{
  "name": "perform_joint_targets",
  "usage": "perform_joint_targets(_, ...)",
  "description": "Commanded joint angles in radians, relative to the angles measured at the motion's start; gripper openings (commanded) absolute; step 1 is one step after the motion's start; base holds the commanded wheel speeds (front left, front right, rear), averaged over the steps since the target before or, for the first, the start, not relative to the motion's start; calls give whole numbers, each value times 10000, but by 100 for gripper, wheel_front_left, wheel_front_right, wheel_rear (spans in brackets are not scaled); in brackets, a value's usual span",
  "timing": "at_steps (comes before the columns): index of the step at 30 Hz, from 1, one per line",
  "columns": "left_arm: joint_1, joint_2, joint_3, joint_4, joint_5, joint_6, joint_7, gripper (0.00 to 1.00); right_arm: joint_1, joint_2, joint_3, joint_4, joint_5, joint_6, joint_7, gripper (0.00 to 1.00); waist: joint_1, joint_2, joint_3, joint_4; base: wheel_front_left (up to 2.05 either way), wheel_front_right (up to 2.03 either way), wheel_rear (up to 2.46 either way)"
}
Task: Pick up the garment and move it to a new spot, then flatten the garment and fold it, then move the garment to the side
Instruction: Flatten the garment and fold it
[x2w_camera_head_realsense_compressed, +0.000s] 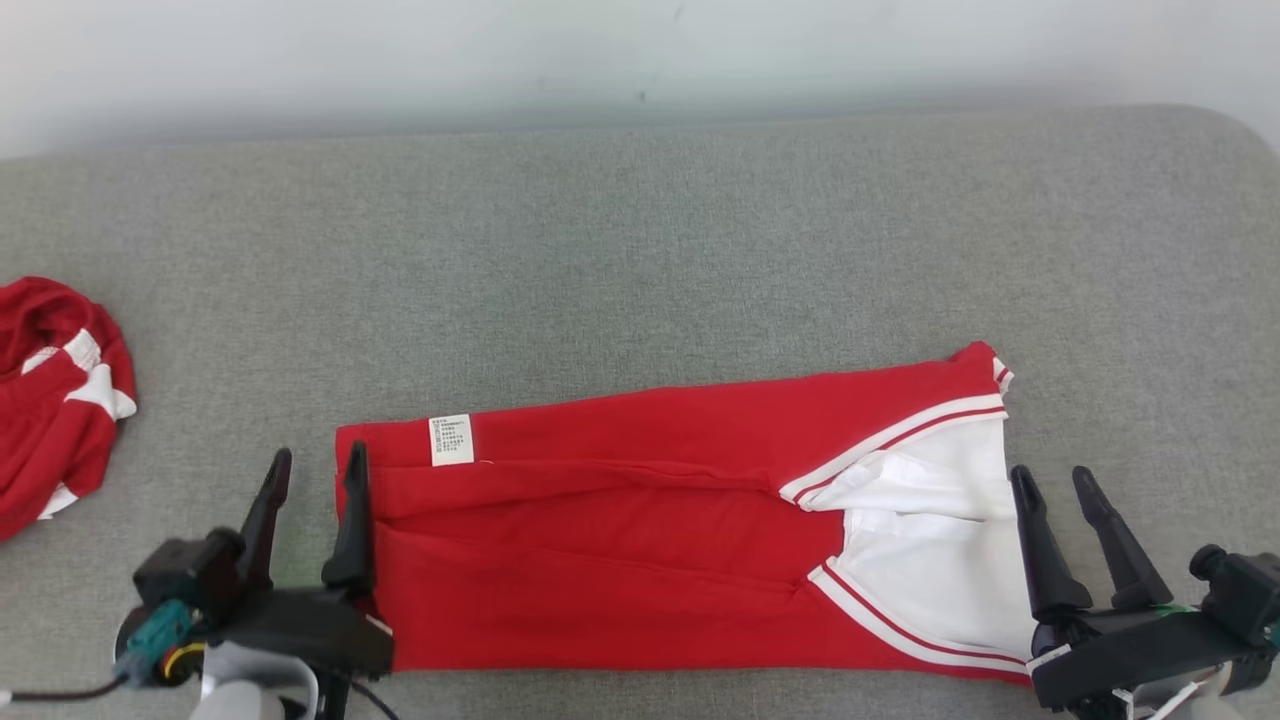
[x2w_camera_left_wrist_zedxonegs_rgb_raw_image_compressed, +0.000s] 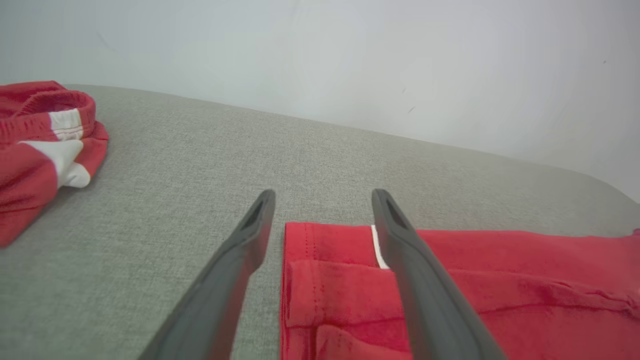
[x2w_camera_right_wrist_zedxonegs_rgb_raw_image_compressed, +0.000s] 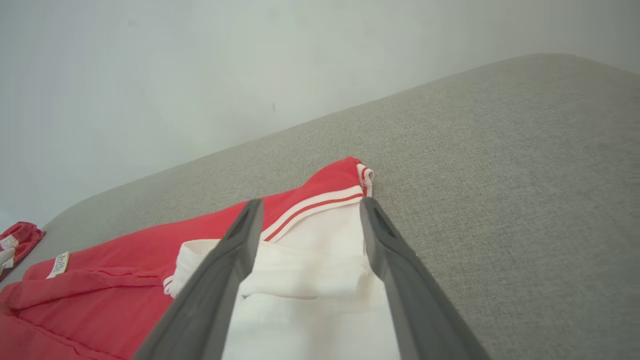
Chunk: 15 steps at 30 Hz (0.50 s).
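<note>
A grey cloth-covered surface spreads across the whole head view, with a rounded corner at the far right. Behind it stands a pale, plain wall.

The garment lies on the near half of the surface, a little right of centre. It is folded into a long strip that runs from left to right. Most of it is red, with lengthwise creases along the folded layers. Its right end is white, set off by white bands with thin red stripes. The far edge slopes up toward a red corner at the upper right.

A second red and white garment sits crumpled in a heap at the left edge of the surface, well apart from the folded one.

The left gripper is at the strip's left end with its fingers spread and holding nothing. One finger is over the bare grey surface just beside the red edge, and the other is over the red cloth.

The right gripper is at the white end, also spread and holding nothing. Its inner finger is over the white cloth and its outer finger runs along that cloth's edge.

A small white label with tiny print, too small to read, lies on the red cloth near the far left corner.
</note>
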Motion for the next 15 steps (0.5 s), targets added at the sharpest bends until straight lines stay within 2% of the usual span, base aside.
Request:
perform_joint_targets(1,296,-77,99,-138,117,23,-26,100,137,83,-92,-70,-64,10,-5,100,0,1,-96,44,0,0,0)
perform_joint_targets(6,873,-323,477,-898,568,23,-26,100,174,45,-225,171,-240,10,-5,100,0,1,-252,183,0,0,0)
perform_joint_targets(15,2048,-846,1062,-2161,1833,23,-26,100,-910,159,-393,2203,-987,12,290,100,0,1,-545,608,0,0,0)
